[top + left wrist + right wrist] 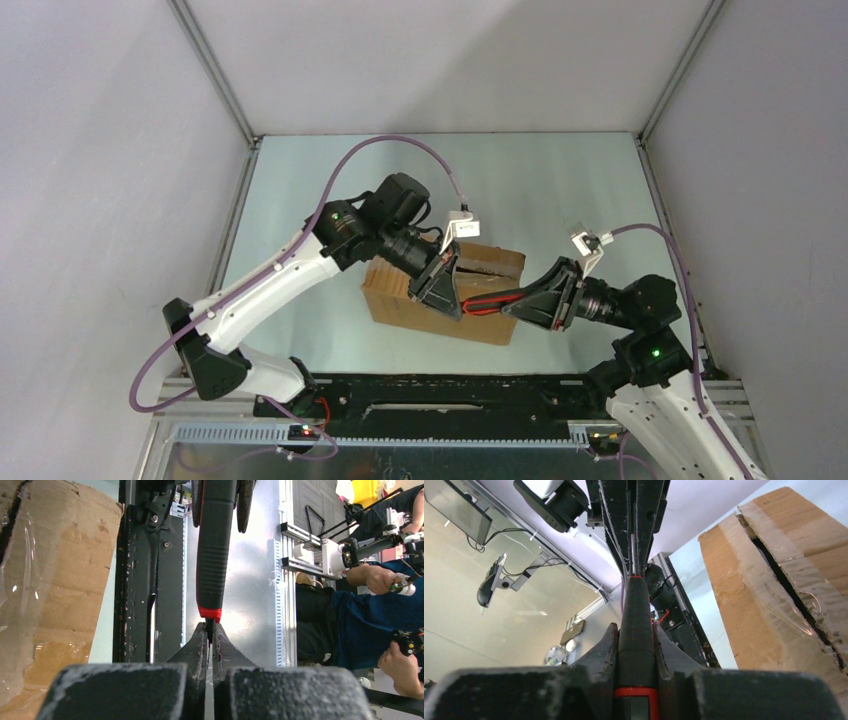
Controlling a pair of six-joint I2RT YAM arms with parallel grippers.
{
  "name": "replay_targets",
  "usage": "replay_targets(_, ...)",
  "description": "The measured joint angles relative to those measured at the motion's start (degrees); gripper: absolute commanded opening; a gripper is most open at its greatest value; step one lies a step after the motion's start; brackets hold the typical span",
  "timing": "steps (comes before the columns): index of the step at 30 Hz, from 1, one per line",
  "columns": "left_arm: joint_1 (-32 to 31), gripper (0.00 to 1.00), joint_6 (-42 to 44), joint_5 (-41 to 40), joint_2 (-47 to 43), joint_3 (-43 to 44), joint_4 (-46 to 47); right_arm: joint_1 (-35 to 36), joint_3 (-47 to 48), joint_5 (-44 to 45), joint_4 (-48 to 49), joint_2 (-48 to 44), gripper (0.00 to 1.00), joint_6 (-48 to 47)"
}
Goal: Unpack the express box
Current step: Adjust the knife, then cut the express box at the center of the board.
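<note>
The express box point(400, 295), a brown cardboard carton, lies on the table between the two arms. Clear tape covers its top, and a dark slit runs along the seam point(794, 595). A utility knife point(490, 302) with a black handle and red trim hangs level over the box's near side, held at both ends. My left gripper point(210, 628) is shut on the thin blade end below the red band. My right gripper point(636, 629) is shut around the black handle point(636, 610). In the left wrist view the box point(55, 595) fills the left edge.
The black mounting rail point(440, 385) runs along the near table edge under both arms. Grey enclosure walls stand left, right and behind. A person in blue point(360, 615) sits beyond the frame in the left wrist view.
</note>
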Motion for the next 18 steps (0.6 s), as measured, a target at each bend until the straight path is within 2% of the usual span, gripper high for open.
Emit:
replay_targets(2,-0.1,0.29,0.0,-0.4,0.0,0.0,-0.3,0.3,0.0,0.5,-0.5,-0.1,0.00,-0.3)
replay_targets(5,-0.2,0.77,-0.5,-3.1,0.2,0.0,0.2,0.1,0.0,3.4,-3.6,-1.1,0.00,-0.7)
replay_targets(6,-0.3,0.89,-0.9,-4.6,0.2,0.0,0.7,-0.5,0.1,4.9,-5.2,-1.7,0.00,-0.6)
replay_targets(9,-0.7,0.97,-2.7,-10.2,-0.3,0.0,3.1,-4.9,0.1,9.4,-11.1,-3.7,0.00,0.0)
replay_targets(13,-2.7,1.00,-2.3,-22.8,-2.5,0.0,5.5,-12.0,0.0,14.3,-18.6,-8.2,0.00,2.1)
replay_targets(18,-10.8,1.00,3.9,-38.9,-6.1,-0.4,8.6,-19.6,-1.2,16.4,-24.8,-16.8,0.00,7.2)
